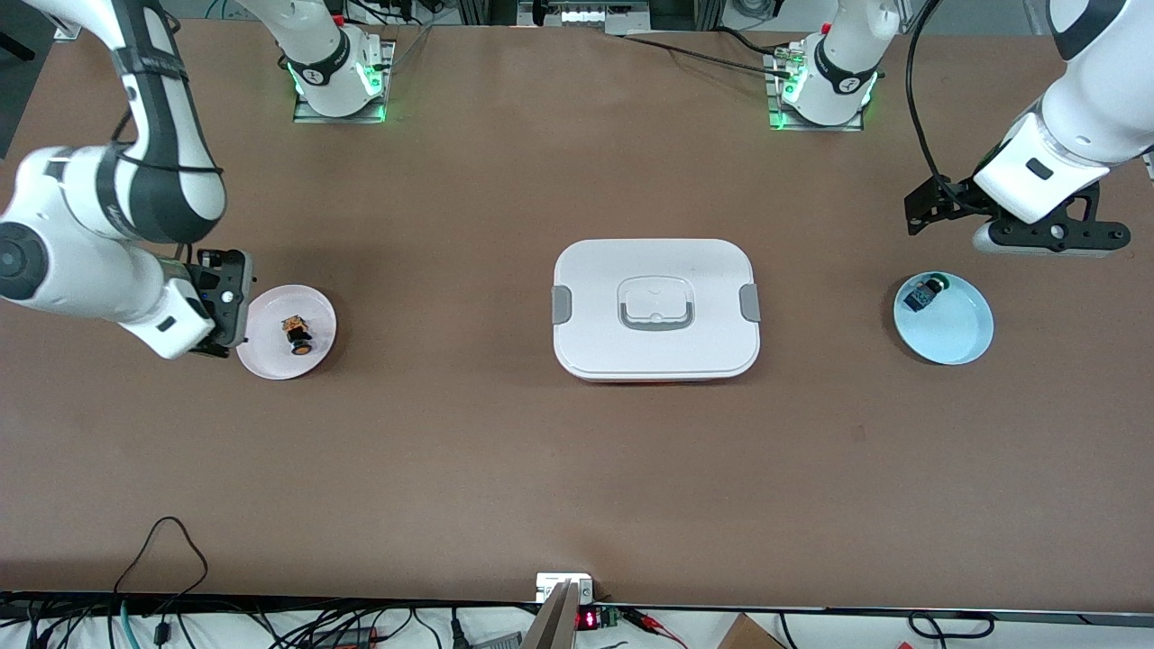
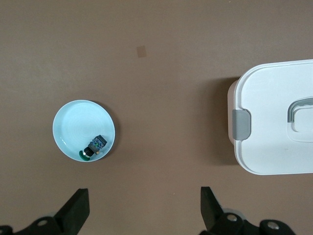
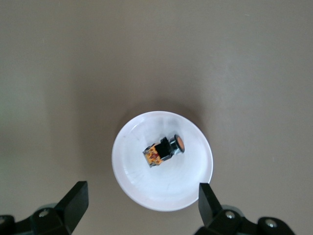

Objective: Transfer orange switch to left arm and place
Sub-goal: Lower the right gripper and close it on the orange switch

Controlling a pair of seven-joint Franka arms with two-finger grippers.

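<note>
Right tool [image 3: 142, 208], fingers wide and empty, hangs beside the orange switch [image 3: 164, 149] on its pink plate [image 3: 142, 188]; small, light and stiff, it probably grips best across its blocky body.

Bright, even light from overhead floods the brown table [image 1: 469, 451], no dim corners in the front view. Shadows are soft and short: a faint dark rim hugs the white box [image 1: 656, 308] along its edge nearer the camera, and a thin crescent sits beside the pink plate [image 1: 287, 332]. Green lamps glow at both arm bases. In the right wrist view the table looks greyer and a broad, hazy shadow spreads around the plate. The left wrist view is crisp; the blue plate [image 2: 84, 129] shines pale, almost washed out.
</note>
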